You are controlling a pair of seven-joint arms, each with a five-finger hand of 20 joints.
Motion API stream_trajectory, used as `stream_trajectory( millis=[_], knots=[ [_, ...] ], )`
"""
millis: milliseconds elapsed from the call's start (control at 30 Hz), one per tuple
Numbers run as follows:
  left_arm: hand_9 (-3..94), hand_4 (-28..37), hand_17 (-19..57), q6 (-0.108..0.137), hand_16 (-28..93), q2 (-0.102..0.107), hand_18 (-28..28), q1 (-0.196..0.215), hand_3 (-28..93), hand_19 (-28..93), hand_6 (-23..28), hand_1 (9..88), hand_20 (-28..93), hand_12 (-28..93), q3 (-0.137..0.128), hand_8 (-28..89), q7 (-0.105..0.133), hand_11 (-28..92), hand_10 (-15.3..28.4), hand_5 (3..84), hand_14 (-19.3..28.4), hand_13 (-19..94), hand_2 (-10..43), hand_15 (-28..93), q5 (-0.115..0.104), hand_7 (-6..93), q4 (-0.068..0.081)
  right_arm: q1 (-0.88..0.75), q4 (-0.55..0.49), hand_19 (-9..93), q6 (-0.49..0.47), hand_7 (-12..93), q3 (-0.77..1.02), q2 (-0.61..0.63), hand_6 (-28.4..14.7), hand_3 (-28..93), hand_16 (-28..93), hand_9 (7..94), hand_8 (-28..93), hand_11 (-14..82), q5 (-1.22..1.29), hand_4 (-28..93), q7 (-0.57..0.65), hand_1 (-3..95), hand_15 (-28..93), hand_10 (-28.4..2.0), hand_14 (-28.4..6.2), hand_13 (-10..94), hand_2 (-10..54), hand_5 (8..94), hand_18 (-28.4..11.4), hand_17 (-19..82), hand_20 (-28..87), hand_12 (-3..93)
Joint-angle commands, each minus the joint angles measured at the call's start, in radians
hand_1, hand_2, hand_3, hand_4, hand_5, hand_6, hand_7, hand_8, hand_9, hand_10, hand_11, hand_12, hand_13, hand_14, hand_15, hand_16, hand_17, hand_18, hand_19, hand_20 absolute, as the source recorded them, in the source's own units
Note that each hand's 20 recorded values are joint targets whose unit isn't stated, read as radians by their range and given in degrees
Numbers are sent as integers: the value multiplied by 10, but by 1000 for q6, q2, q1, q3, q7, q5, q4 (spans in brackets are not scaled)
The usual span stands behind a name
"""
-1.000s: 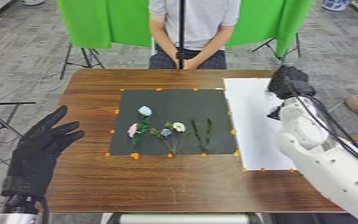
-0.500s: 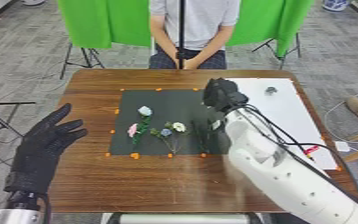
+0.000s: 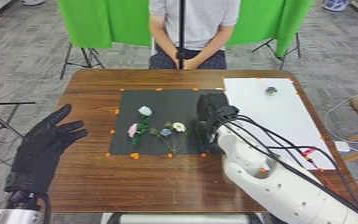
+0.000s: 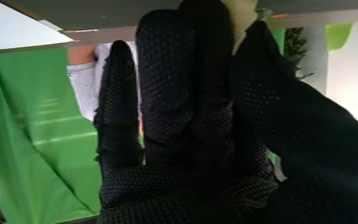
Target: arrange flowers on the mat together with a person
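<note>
"Right hand (image 3: 216, 111) swung left, over the dark mat (image 3: 175, 100)?"

"Yes, thumb and fingers over a green sprig (image 4: 239, 17), pink flower (image 3: 133, 129) left of it. Left hand (image 3: 40, 145): fingers apart."

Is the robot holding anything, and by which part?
The right hand is over a green sprig; whether it holds anything is unclear. The left hand is empty.

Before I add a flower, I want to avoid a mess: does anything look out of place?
Nothing looks spilled or damaged. The small bluish flower on the white sheet lies apart from those on the dark mat, perhaps a spare.
</note>
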Motion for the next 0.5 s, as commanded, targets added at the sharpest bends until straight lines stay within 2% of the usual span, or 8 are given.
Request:
stream_trajectory(
  millis=[33, 200, 233, 267, 300, 333, 433, 500],
  knots=[
    [366, -283, -96, -3, -101, -3, 250, 9, 778, 504, 60, 193, 95, 113, 3, -111, -13, 277, 205, 330, 281, 258, 48, 547, -3, 160, 7, -31, -35, 771, -91, 163, 47, 3, 36, 734, 182, 764, -110, 285, 1, -282, -23, 424, 574, -103, -67, 695, -95, 675, -169, 250, 47, 210],
    [369, -283, -96, 6, -101, 5, 249, 8, 779, 504, 60, 196, 95, 115, 8, -111, -6, 282, 207, 332, 282, 259, 48, 549, -7, 160, 6, -33, -41, 764, -105, 155, 47, 4, 31, 741, 176, 735, -126, 309, -3, -283, -20, 394, 596, -112, -79, 665, -95, 640, -178, 239, 52, 192],
    [369, -283, -96, 3, -102, 2, 249, 5, 779, 504, 60, 196, 96, 114, 7, -112, -13, 282, 207, 332, 282, 259, 48, 549, -6, 160, 6, -35, -42, 764, -106, 155, 47, 5, 30, 741, 176, 735, -126, 309, -7, -283, -16, 391, 597, -112, -80, 663, -95, 638, -179, 237, 53, 192],
    [369, -283, -96, 7, -102, 6, 249, 10, 779, 504, 60, 196, 96, 114, 9, -112, -1, 282, 207, 332, 282, 259, 48, 549, -7, 160, 6, -31, -38, 763, -106, 154, 47, 3, 29, 740, 175, 735, -126, 310, -16, -283, -21, 391, 598, -112, -81, 660, -95, 636, -181, 236, 54, 191],
    [368, -283, -96, 2, -102, 1, 249, 8, 780, 504, 60, 196, 96, 113, 7, -112, -13, 281, 207, 333, 281, 258, 48, 549, -3, 160, 5, -38, -43, 763, -112, 153, 53, 3, 27, 740, 175, 735, -126, 310, -14, -283, -20, 390, 600, -112, -82, 658, -95, 633, -182, 234, 55, 191],
    [368, -283, -96, 1, -102, 1, 249, 7, 780, 504, 61, 197, 96, 113, 9, -111, -9, 280, 207, 333, 281, 258, 47, 549, -3, 160, 6, -36, -49, 762, -121, 152, 55, 6, 27, 741, 173, 735, -125, 310, -3, -283, -16, 389, 601, -112, -82, 658, -95, 630, -182, 234, 56, 191],
    [367, -283, -96, 0, -102, -10, 248, 9, 781, 504, 61, 199, 96, 112, 6, -111, -17, 281, 206, 333, 281, 258, 47, 551, 2, 159, 5, -37, -61, 762, -126, 152, 63, 9, 27, 740, 169, 719, -124, 310, -2, -283, -16, 386, 605, -114, -85, 654, -95, 625, -184, 233, 61, 190],
    [367, -283, -96, -8, -103, -20, 248, 5, 782, 504, 61, 199, 96, 112, 4, -111, -29, 281, 207, 334, 281, 258, 46, 550, 9, 159, 5, -40, -71, 761, -131, 150, 71, 9, 23, 740, 168, 714, -124, 310, 7, -283, -17, 383, 607, -115, -86, 652, -95, 617, -187, 231, 63, 189]
  ],
)
